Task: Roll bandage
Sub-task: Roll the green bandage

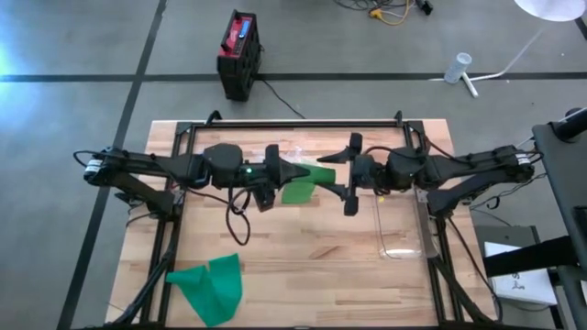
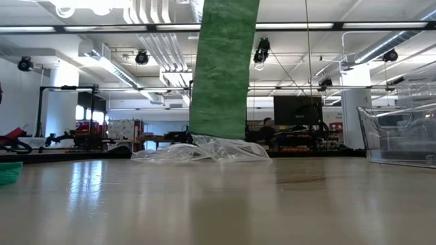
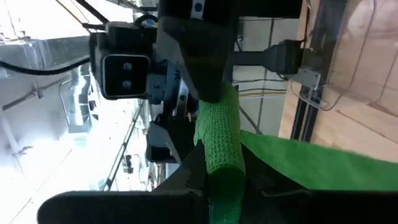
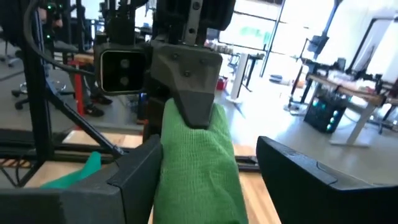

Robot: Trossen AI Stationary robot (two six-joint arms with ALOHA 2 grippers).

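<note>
You're looking down on a grey floor (image 1: 83, 41) crossed by dark lines, with a black-and-red box (image 1: 239, 53) at 12 o'clock from the wooden table (image 1: 303, 257) and a white lamp stand (image 1: 514, 55) at 2 o'clock. Level across the table, the room shows ceiling ducts (image 2: 160, 41), strip lights (image 2: 381, 26) and a dark monitor (image 2: 296, 109).
</note>
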